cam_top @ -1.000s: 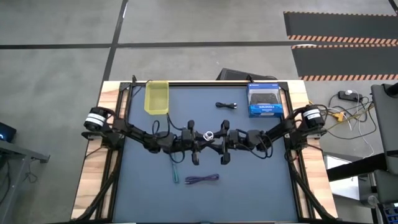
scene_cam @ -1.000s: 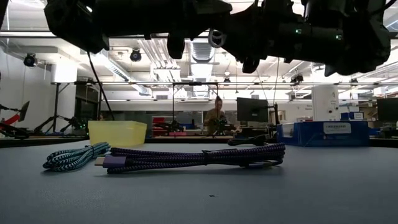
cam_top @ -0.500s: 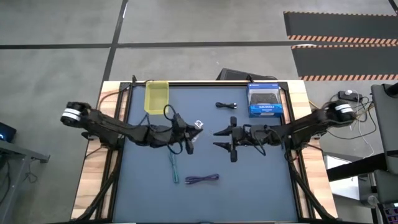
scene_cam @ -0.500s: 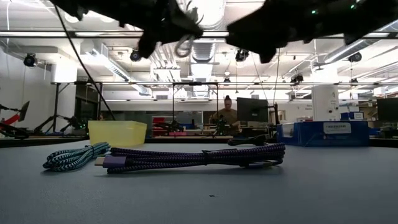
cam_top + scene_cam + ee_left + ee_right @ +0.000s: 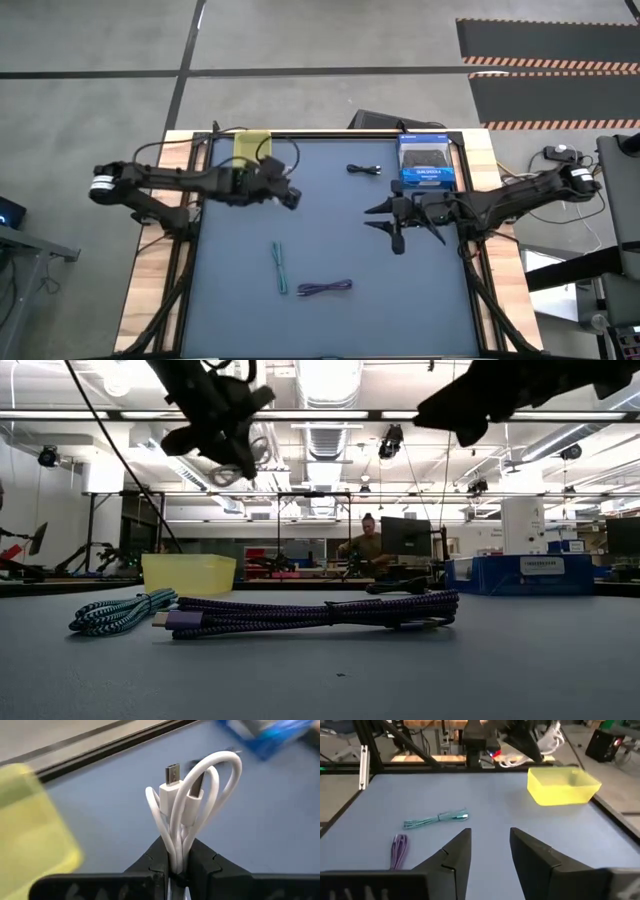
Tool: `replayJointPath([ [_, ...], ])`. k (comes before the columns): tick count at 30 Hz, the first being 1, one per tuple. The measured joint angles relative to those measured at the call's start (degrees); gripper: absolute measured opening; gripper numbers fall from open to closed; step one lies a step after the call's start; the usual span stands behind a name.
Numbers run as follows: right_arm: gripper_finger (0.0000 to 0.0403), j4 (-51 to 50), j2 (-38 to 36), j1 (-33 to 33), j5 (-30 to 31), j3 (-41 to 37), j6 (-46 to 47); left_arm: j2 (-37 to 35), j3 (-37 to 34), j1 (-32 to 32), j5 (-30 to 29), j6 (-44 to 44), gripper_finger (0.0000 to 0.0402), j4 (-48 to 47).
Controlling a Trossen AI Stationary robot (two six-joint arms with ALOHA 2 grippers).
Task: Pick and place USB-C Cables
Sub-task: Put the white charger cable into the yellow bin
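My left gripper hovers above the table beside the yellow bin and is shut on the white cable. My right gripper is open and stands in the air over the right half of the table, in front of the blue box. The green cable and the purple cable lie flat on the near middle of the table. The black cable lies near the far edge. In the right wrist view the green cable and the purple cable lie ahead of the open fingers. My left gripper pinches the bundled white cable between its two fingers, around the middle of the bundle, with several strands in the hold. The loops and both plugs stick out past the fingertips. The bundle is lifted clear of the table.
A blue box stands at the far right corner of the table. The yellow bin sits at the far left, partly under my left arm. Behind the table lies a workshop, where a person sits at a monitor.
My left gripper has carried the white cable from the middle of the table toward the far left, up to the yellow bin. My right gripper has drawn back from the middle toward the table's right edge. The other three cables have stayed put.
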Motion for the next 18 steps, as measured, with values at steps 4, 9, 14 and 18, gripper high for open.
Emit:
replayJointPath([
  [4, 0.0109, -3.54, -2.37, 0.0, -0.01, 0.01, -1.19, 0.47, 4.07, 4.62, 0.8, -0.04, 0.002, -7.99],
  [9, 0.0092, -8.54, -4.42, 0.0, -0.01, -0.02, -1.31, 1.37, 8.87, 11.09, 4.1, -0.13, 0.002, -17.31],
  [14, 0.0076, -10.36, -6.06, 0.0, -0.03, -0.02, -3.03, 3.48, 14.65, 17.01, 4.71, -0.08, 0.002, -25.74],
  [18, 0.0066, -11.57, -6.98, 0.0, -0.03, -0.02, -4.3, 6.48, 19.13, 21.21, 5.14, -0.01, 0.002, -32.3],
])
